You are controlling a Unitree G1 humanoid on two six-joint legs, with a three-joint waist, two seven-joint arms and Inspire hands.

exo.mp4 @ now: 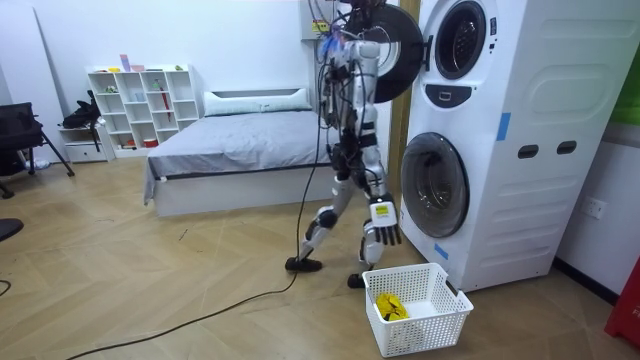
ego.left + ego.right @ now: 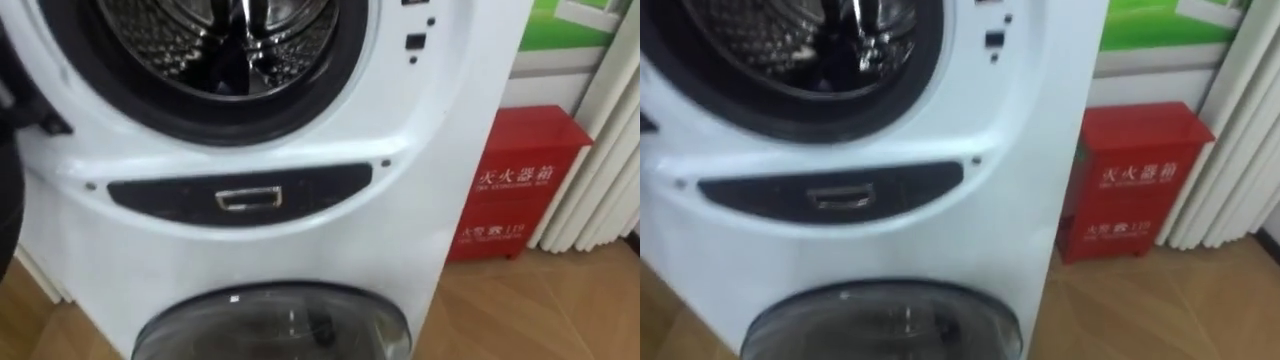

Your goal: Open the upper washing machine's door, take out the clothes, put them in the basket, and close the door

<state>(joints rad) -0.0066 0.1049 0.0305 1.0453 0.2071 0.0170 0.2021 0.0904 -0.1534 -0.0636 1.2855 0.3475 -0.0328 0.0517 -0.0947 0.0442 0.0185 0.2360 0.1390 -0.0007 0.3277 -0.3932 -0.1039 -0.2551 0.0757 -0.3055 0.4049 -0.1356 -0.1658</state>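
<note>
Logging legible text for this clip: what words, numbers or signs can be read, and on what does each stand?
Red metal cabinet beside the white stacked washing machine: two rows of white characters, "灭火器箱" above "火警 119".
Dark panel on the machine's front: a small pale mark, unreadable.
Blue sticker on the machine's side: too small to read.
No other text can be read.

The robot stands with its legs apart, one foot ahead of the other, and its trunk upright. Its right arm hangs straight down on the side nearer me. The right hand dangles at about knee height, back turned outward, fingers relaxed and pointing at the floor, holding nothing. Its left arm is mostly hidden behind the body, the hand pointing slantwise down.
</note>
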